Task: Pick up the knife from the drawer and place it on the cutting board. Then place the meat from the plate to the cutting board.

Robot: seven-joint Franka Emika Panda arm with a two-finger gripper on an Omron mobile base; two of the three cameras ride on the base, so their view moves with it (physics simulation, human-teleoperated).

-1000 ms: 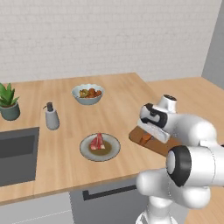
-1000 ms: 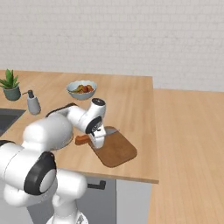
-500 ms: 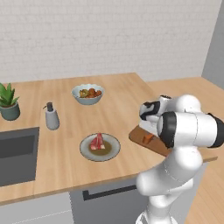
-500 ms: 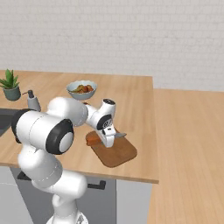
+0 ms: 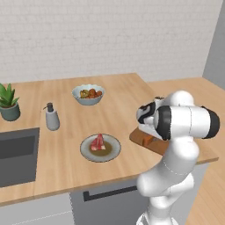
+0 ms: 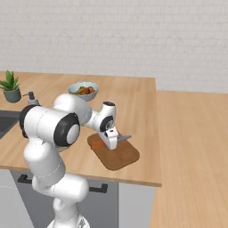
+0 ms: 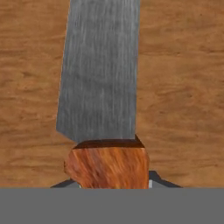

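Knife over the brown wooden cutting board [image 6: 116,156]

The gripper [image 6: 111,141] clamps the orange-handled, grey-bladed knife [image 7: 103,105] above the board; its 2 fingers are mostly hidden. The streaked red meat [image 5: 98,142] sits on the round grey plate [image 5: 112,151].

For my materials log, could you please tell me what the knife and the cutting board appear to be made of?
The knife: its blade looks like brushed grey metal, with fine lengthwise streaks and a matte sheen; its handle looks like glossy orange-brown wood, going by the mottled grain. The cutting board: apparently brown wood with a smooth finish, showing horizontal grain lines in the hand view. All of it is rendered, so these are looks only.
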